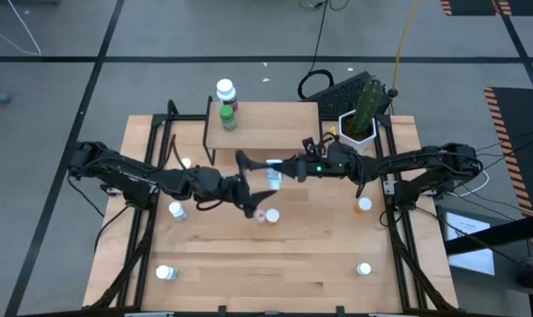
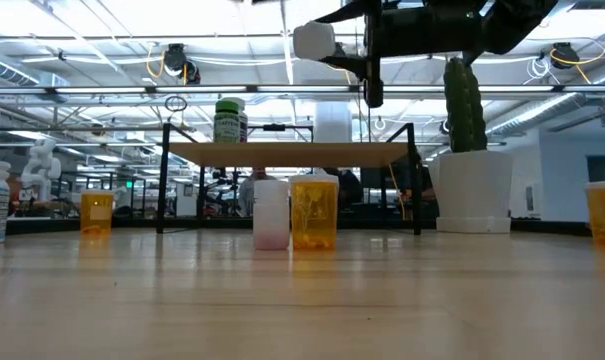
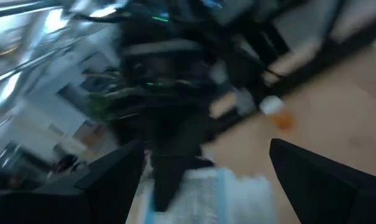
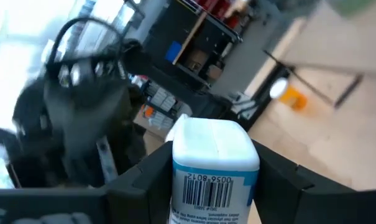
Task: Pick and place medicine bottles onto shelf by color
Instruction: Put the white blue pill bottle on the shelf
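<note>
My right gripper (image 1: 282, 170) is shut on a white medicine bottle with a blue label (image 4: 214, 163), high above the middle of the table; it also shows in the low view (image 2: 315, 40). My left gripper (image 1: 247, 183) is open just left of it, with its fingers (image 3: 110, 174) wide apart on either side of the bottle. I see no touch there. The shelf (image 1: 275, 132) stands on its black legs at the far middle. On it stand a green bottle (image 1: 228, 118) and a white bottle (image 1: 225, 90). My right gripper pinches the white bottle's labelled body (image 4: 194, 186) between its two fingers (image 4: 144, 180). The fingers come level from the table's right side and lie across the bottle. The bottle is lifted clear and lies about level, a white end (image 4: 215, 140) pointing toward the front of the table.
More bottles stand on the table: white ones (image 1: 176, 210) (image 1: 166, 273) (image 1: 364, 269), an orange one (image 1: 364, 204), and an orange and white pair (image 1: 266, 216) below the grippers. A white pot with a cactus (image 1: 358, 123) stands to the right of the shelf.
</note>
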Controlling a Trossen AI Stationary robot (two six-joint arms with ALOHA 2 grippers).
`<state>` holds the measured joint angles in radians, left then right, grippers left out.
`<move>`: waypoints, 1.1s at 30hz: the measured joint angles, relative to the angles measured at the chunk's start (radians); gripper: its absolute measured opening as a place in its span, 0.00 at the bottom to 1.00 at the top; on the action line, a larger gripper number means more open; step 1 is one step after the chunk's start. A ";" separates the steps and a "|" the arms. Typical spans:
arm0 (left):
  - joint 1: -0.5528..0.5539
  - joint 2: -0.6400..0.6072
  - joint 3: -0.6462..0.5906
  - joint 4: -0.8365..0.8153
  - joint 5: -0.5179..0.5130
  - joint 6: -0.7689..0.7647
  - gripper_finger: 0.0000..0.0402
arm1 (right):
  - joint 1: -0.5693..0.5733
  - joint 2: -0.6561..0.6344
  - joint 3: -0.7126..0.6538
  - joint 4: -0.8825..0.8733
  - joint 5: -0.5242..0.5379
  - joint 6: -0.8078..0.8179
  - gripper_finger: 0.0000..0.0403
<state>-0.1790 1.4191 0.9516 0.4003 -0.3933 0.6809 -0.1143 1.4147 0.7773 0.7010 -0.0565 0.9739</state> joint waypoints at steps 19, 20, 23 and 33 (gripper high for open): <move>0.208 -0.091 0.000 -0.100 0.229 -0.649 0.87 | 0.211 0.000 0.000 -0.119 0.159 -1.866 0.39; 0.233 -0.091 0.000 -0.112 0.289 -0.697 0.87 | 0.239 0.000 0.000 -0.151 0.217 -2.000 0.39; 0.300 -0.091 0.000 -0.157 0.457 -0.826 0.87 | 0.321 0.000 0.000 -0.219 0.394 -2.344 0.39; 0.361 -0.012 0.000 -0.119 0.627 -0.925 0.87 | 0.464 0.121 -0.037 -0.239 0.709 -3.076 0.39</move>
<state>0.1818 1.4068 0.9520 0.2816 0.2332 -0.2444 0.3499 1.5353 0.7403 0.4624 0.6521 -2.1017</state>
